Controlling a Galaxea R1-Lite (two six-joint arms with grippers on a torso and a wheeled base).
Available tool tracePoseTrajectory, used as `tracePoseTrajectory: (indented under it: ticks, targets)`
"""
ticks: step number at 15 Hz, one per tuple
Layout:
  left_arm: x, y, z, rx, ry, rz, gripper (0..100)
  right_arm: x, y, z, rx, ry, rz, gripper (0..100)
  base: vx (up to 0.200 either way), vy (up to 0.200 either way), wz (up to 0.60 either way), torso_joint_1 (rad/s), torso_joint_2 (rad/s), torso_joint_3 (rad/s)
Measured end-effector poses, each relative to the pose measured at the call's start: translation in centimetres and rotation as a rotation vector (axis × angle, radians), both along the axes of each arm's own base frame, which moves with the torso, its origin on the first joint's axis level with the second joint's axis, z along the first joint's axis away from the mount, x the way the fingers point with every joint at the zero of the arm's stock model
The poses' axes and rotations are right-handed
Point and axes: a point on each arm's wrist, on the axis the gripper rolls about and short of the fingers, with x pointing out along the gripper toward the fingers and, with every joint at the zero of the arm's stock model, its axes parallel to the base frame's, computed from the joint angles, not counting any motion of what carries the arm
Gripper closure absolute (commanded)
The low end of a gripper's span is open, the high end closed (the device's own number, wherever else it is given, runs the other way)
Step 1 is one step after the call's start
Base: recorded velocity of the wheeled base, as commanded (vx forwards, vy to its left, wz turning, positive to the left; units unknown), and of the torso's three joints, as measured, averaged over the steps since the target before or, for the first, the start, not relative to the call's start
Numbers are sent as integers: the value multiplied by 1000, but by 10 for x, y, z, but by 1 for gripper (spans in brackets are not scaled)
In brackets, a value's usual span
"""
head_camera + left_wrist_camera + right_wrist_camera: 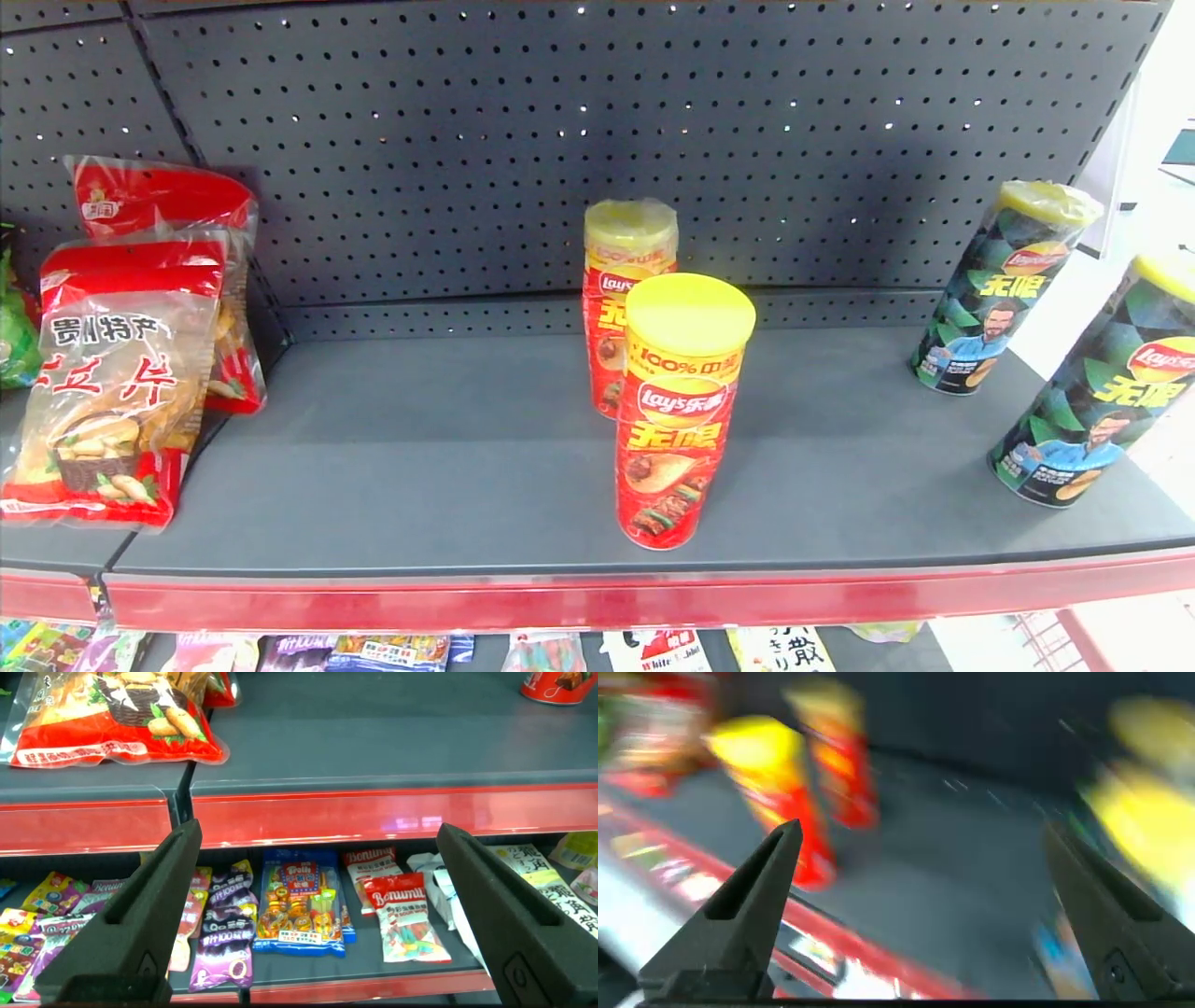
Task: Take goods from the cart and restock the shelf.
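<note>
Two red chip cans with yellow lids stand mid-shelf, one (pixel 681 411) near the front edge and one (pixel 621 271) behind it. Two dark green cans (pixel 1004 289) (pixel 1102 392) stand at the right end of the grey shelf (pixel 448 467). My left gripper (pixel 320 831) is open and holds nothing, level with the shelf's red front lip (pixel 374 812). My right gripper (pixel 920 831) is open too, facing the shelf between the red cans (pixel 775 793) and a dark can (pixel 1139 831); this view is smeared.
Red bags of peanuts (pixel 112 392) lean at the shelf's left end. The lower shelf holds several candy packets (pixel 299 901). A perforated back panel (pixel 560 140) closes the rear. Bare shelf lies between the bags and the red cans.
</note>
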Motion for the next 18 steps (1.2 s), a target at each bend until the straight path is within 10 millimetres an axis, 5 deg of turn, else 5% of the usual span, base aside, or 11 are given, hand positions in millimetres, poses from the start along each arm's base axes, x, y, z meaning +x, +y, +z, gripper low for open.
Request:
tracePoseTrajectory:
  ticks: [5,8,18]
  targets:
    - [0,0,0,0,0,0,0,-39,-7,-112,2,216,-200,0,0,0,0,0,0,0]
    - [0,0,0,0,0,0,0,-51,-13,-158,-22,227,-286,0,0,0,0,0,0,0]
    - [0,0,0,0,0,0,0,-51,-12,-191,-7,-8,-361,0,0,0,0,0,0,0]
